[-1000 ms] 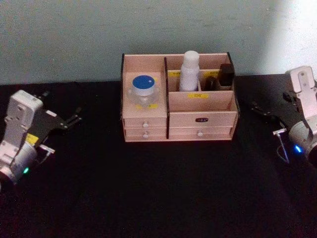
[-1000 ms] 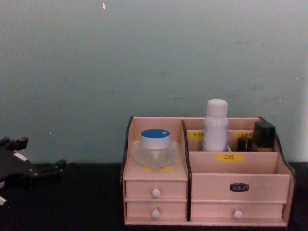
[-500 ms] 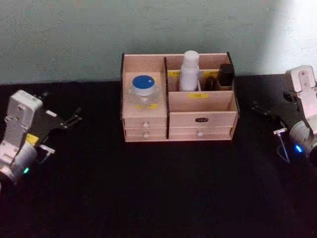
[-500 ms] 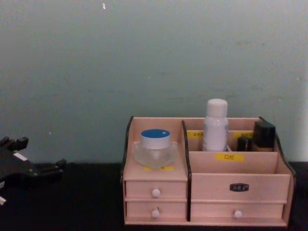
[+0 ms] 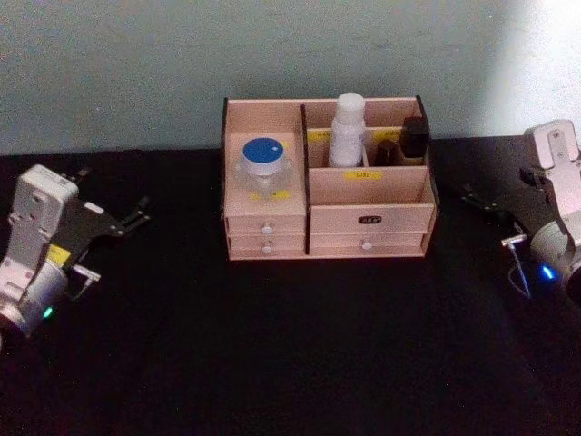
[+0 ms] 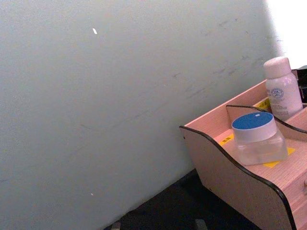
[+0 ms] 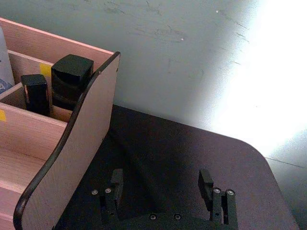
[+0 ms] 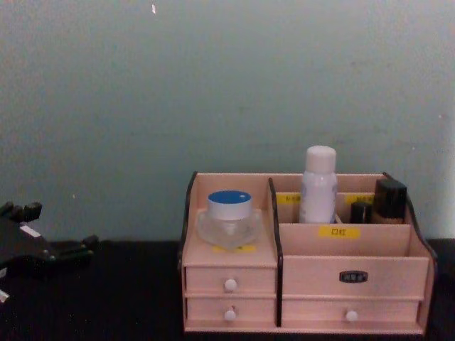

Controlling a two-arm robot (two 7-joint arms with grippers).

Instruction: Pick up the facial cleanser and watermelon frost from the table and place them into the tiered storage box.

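Observation:
The tiered storage box [image 5: 363, 218] stands at the back middle of the black table. On its left tier stands a clear jar with a blue lid [image 5: 261, 163]. A white bottle [image 5: 346, 132] is upright in a rear compartment. I cannot tell which of these is the facial cleanser or the watermelon frost. My left gripper [image 5: 134, 216] is held open above the table, far left of the box. My right gripper [image 7: 160, 184] is open and empty beside the box's right side wall [image 7: 72, 158].
Two dark, lipstick-like items [image 5: 415, 136] stand in the box's rear right compartment. The pale wall rises right behind the box. The black tabletop [image 5: 300, 345] stretches in front of the box and between the two arms.

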